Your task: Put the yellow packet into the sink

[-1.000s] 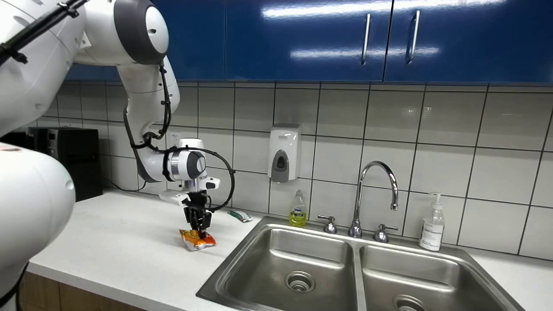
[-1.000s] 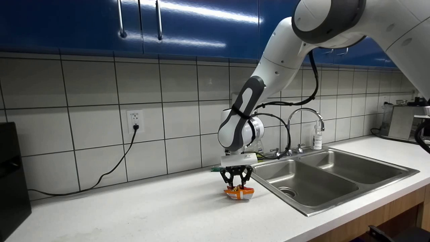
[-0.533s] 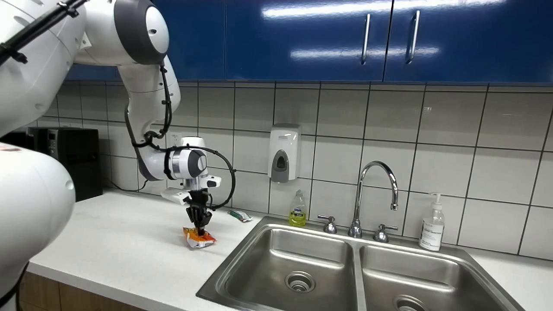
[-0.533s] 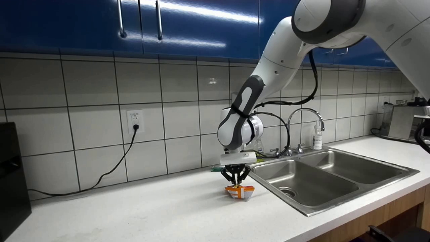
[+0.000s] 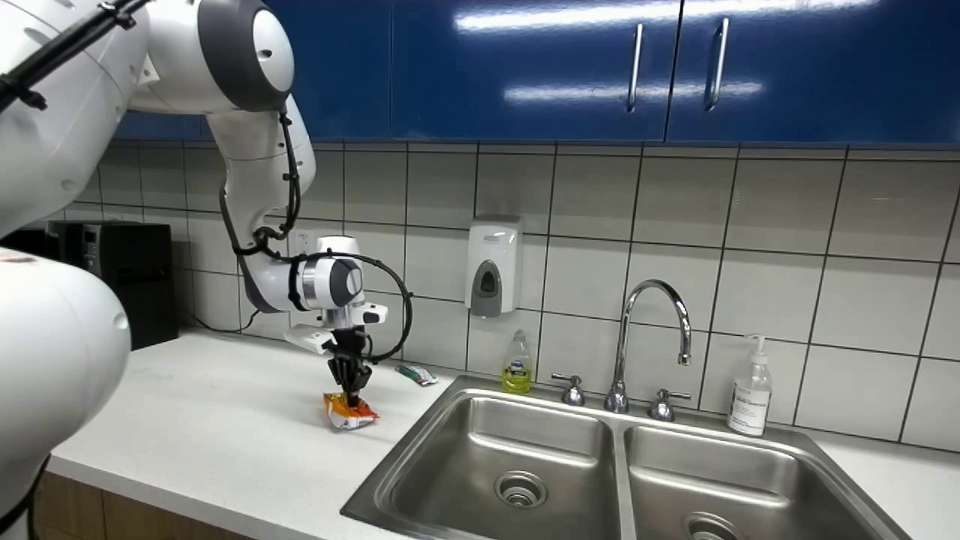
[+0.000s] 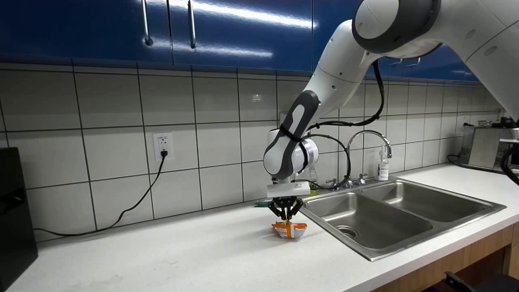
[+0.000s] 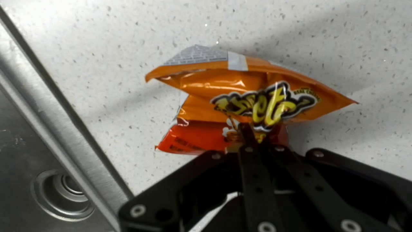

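The packet (image 7: pixel 244 96), orange and red with yellow lettering, sits in the grasp of the tool (image 6: pixel 286 219), outside the sink (image 5: pixel 622 465). The tool points down with its two fingers (image 7: pixel 247 134) drawn together, pinching a fold of the packet between them. Whether the packet's underside touches the white surface (image 5: pixel 225 435) or hangs just over it is unclear. In the wrist view, the packet's orange part spreads toward twelve o'clock from the fingers, the red end toward nine. The sink lies at nine o'clock from the packet, near but apart, and a round drain (image 7: pixel 62 195) shows at eight.

In an exterior view, going by the packet, the sink with its two bowls (image 5: pixel 525 450) is between three and four o'clock, and a green wrapper (image 5: pixel 417 374) lies on the surface at two. A bottle of yellow liquid (image 5: pixel 517 367) stands upright at the sink's back edge, between two and three. Farther along that edge, the tap (image 5: pixel 621 352) arches at twelve o'clock from the sink's middle, and a pump bottle (image 5: pixel 750 394) stands at two. The white arm (image 5: pixel 255 165) is at eleven o'clock from the packet, a black machine (image 5: pixel 135 270) at ten. Blue cupboards (image 5: pixel 540 67) run across the top in both exterior views.
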You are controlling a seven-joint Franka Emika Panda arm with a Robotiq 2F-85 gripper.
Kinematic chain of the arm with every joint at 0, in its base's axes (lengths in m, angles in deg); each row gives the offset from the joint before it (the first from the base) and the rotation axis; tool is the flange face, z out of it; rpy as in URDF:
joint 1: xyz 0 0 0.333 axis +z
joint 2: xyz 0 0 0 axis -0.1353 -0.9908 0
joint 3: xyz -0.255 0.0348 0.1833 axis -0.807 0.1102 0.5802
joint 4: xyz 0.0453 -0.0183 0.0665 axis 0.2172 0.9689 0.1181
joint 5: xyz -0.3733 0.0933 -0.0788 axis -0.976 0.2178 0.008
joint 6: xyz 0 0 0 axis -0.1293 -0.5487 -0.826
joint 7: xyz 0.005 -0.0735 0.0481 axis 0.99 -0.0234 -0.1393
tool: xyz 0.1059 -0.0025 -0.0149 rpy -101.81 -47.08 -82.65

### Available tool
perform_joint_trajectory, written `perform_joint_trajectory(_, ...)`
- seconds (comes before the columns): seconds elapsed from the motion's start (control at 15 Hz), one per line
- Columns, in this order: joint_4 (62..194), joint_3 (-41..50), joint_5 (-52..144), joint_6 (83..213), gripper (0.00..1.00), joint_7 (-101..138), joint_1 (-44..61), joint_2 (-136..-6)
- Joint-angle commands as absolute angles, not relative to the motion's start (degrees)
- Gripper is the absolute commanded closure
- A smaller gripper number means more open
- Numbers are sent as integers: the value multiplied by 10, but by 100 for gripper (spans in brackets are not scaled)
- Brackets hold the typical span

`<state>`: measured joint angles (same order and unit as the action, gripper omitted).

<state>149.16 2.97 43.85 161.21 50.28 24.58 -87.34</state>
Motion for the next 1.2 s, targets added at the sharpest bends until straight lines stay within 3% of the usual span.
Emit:
perform_joint_trajectory(0.0, 1494, 25, 440, 1598, 99, 506, 244, -846)
perform_joint_trajectory(1.13, 1552, -29, 428, 1610, 99, 506, 176, -740)
